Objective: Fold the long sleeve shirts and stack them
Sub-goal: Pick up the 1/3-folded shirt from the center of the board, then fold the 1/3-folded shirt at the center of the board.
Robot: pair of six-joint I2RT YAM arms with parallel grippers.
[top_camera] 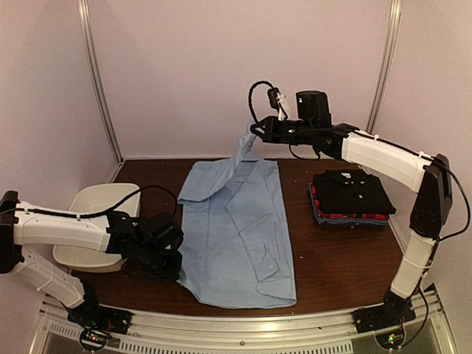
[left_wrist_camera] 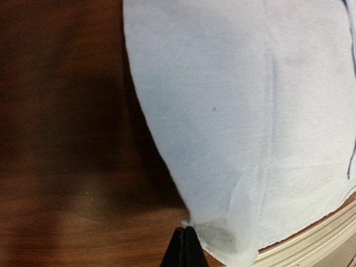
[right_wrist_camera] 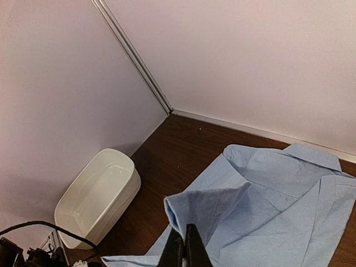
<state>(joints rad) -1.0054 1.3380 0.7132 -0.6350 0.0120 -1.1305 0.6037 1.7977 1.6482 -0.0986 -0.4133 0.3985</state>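
Light blue shirt was laid open mid worktop, with the folded stack at the right edge. Right jaws were clamped on the far-left shoulder, raised over the far edge. Left jaws were shut at the near-left hem corner, cloth apparently pinched. Step judged: first lengthwise fold. Next: both corners to be carried rightward together, cloth kept taut.

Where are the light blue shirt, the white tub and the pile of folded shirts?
light blue shirt (top_camera: pixel 236 228), overhead view, middle of its flat front.
white tub (right_wrist_camera: pixel 97 197), right wrist view, its bare inside.
pile of folded shirts (top_camera: pixel 350 193), overhead view, black top shirt.
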